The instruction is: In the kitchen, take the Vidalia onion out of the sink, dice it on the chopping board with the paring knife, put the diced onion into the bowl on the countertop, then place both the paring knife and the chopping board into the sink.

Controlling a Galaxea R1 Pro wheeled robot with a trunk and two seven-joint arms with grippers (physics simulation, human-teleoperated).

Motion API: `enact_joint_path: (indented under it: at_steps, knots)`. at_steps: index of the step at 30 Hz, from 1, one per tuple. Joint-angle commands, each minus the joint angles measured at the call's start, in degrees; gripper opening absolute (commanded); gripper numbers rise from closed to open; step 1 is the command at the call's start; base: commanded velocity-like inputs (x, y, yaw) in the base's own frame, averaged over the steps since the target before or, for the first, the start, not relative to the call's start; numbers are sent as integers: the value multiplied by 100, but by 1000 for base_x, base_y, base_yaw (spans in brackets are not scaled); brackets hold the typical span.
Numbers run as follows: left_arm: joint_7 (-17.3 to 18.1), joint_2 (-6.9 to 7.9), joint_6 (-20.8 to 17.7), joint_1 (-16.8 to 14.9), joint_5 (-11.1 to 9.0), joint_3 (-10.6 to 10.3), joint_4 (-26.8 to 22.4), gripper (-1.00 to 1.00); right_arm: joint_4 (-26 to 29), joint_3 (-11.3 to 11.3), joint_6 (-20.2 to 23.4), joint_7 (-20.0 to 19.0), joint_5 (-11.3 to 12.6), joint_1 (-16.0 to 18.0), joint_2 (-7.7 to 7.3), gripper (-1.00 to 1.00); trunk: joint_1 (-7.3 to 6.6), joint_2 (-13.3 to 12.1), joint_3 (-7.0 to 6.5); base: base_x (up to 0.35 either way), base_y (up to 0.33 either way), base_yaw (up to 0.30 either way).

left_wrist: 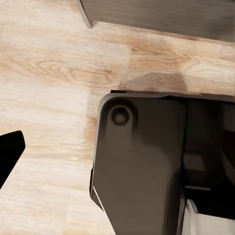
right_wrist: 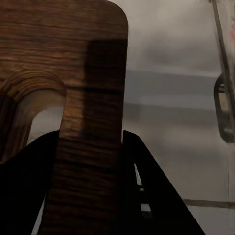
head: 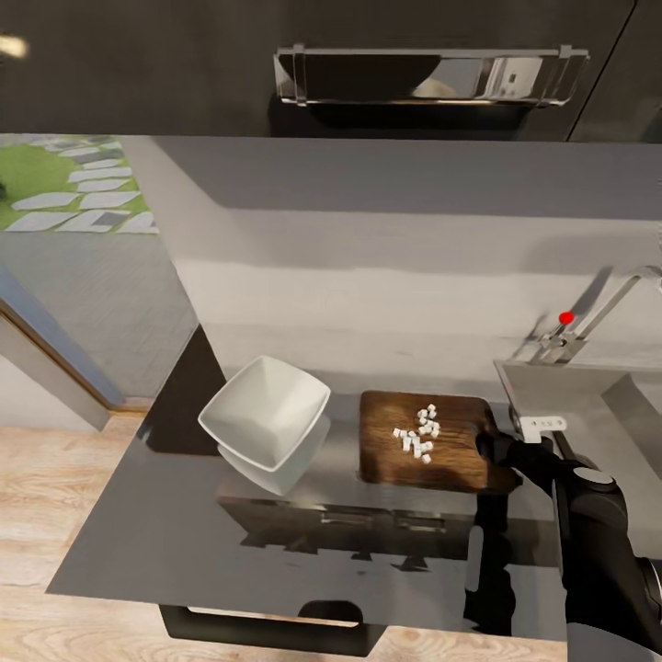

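Currently the glossy dark grey tabletop (head: pixel 165 542) fills the middle of the head view; it mirrors the dark cabinet fronts and a chrome handle bar (head: pixel 430 76) above the grey backsplash. Light wood floor (head: pixel 46 478) runs along its left and near edges, and at far left a doorway opens to grass and paving stones (head: pixel 64 184).

The chopping board (head: pixel 414 443) lies flat on the tabletop, just left of the sink (head: pixel 588 391). Diced onion (head: pixel 418 432), a loose cluster of white cubes, sits on the board near the centre. The white bowl (head: pixel 265 411) is just left of the board, tilted, apart from it, with its reflection beneath. A chrome tap with red knob (head: pixel 565 318) stands at the back of the sink.

The right tool (head: pixel 501 450) is at the board's right end. In the right wrist view the board's edge (right_wrist: pixel 93 147) beside the handle slot runs between the dark fingers (right_wrist: pixel 152 191), so the tool is closed on the chopping board.

Left wrist view: wood floor (left_wrist: pixel 49 73) and a dark robot body part (left_wrist: pixel 142 166); one dark fingertip (left_wrist: pixel 10 152) at the edge, so I cannot tell the left tool's state.
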State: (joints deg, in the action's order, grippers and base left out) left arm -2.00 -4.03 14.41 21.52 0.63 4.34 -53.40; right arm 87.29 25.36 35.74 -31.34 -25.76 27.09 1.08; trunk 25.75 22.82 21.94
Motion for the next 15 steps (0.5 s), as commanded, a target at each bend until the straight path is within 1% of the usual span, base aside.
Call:
enact_joint_path:
  at_steps: [1,15]
  knots:
    - [-11,-3,9,2,8,6,-5,100,7,12,35,-61,-8,6,7,-100,4,10,0,0,0,0]
    - [-11,-9,9,2,0,12,5,100,7,13,39,-64,-8,6,7,-100,4,10,-127,0,0,0]
